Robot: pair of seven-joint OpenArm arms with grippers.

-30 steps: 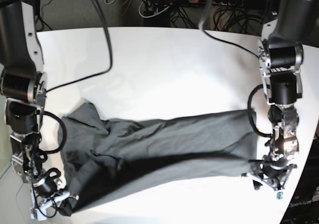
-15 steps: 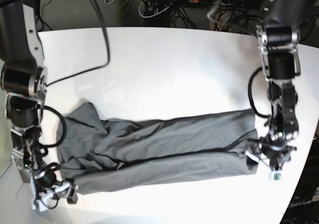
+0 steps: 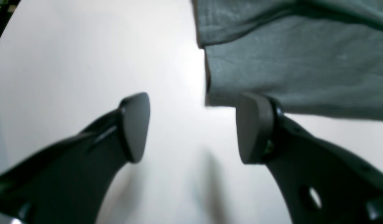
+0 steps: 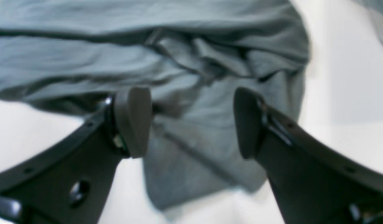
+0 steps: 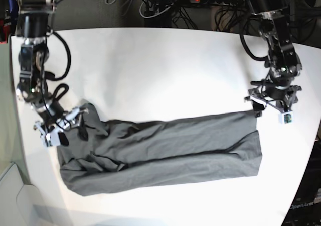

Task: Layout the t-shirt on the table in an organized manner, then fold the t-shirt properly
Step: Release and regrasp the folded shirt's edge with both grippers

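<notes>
The t-shirt (image 5: 160,150) lies as a long, creased band across the near half of the white worktop (image 5: 160,70); the left pincer (image 5: 271,102) hangs wide and empty just beyond the shirt's end corner; the right pincer (image 5: 64,128) stands wide and empty over the bunched opposite end.

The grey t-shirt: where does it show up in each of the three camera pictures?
Base: the t-shirt lies as a long band across the lower middle.
Left wrist: top right, its corner above the open left gripper.
Right wrist: across the top, behind the open right gripper.
Shared landmark: the white table.
</notes>
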